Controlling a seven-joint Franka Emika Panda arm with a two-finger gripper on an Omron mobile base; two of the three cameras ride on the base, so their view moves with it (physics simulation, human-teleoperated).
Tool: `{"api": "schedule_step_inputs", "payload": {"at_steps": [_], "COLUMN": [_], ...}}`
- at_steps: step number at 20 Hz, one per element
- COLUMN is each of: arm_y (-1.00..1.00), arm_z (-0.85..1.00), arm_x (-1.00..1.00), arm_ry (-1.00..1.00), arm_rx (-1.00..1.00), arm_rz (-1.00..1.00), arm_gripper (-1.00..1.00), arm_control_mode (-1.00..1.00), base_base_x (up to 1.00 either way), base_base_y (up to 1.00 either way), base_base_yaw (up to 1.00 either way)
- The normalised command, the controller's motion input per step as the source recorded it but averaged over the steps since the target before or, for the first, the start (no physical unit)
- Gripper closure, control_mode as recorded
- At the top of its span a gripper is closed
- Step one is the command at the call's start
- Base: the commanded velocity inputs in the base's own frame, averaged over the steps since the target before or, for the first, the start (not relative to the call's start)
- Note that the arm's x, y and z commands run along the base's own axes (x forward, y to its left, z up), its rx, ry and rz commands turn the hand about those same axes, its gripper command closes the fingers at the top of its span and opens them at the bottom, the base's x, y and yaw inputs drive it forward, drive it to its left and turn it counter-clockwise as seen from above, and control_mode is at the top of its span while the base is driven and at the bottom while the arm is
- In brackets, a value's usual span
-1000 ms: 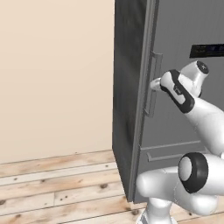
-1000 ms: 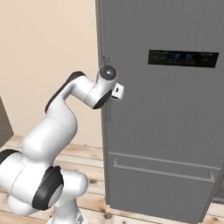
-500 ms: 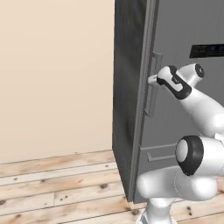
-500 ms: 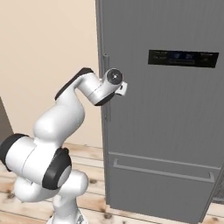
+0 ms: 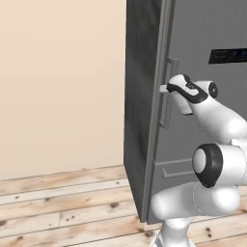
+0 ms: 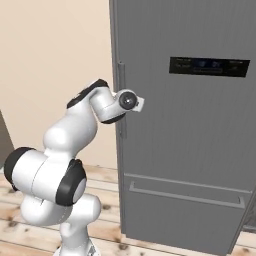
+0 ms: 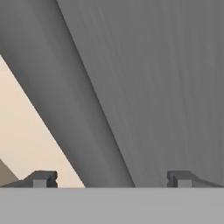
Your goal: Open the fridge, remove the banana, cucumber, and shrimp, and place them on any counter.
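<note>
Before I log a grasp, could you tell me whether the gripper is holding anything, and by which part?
Nothing is held: the gripper is open, its fingertips either side of the fridge handle.

The fridge (image 6: pixel 190 150) is finished in dark grey with faint vertical streaking, its bar handle (image 5: pixel 166 91) in a slightly paler grey. A black dispenser panel (image 6: pixel 209 66) with small bluish marks is set at 1 o'clock on the door. The arm (image 6: pixel 75 145) is coloured white with black joints. The wall (image 5: pixel 58 82) is rendered plain beige, the floor (image 5: pixel 58 202) as pale knotted wood planks.
</note>
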Motion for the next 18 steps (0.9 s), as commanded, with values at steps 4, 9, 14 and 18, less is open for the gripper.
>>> {"api": "schedule_step_inputs", "payload": {"at_steps": [4, 9, 14, 18], "arm_y": [-0.02, 0.0, 0.0, 0.0], "arm_z": [0.0, 0.0, 0.0, 0.0], "arm_x": [0.83, 0.59, 0.03, -0.03], "arm_ry": [0.1, 0.09, 0.03, 0.02], "arm_rx": [0.09, 0.03, 0.0, 0.0], "arm_rz": [-0.01, -0.01, 0.0, 0.0], "arm_gripper": [-1.0, 1.0, 1.0, 1.0], "arm_control_mode": [-1.0, -1.0, -1.0, -1.0], "base_base_x": [0.0, 0.0, 0.0, 0.0], "base_base_y": [0.0, 0.0, 0.0, 0.0], "base_base_yaw": [0.0, 0.0, 0.0, 0.0]}}
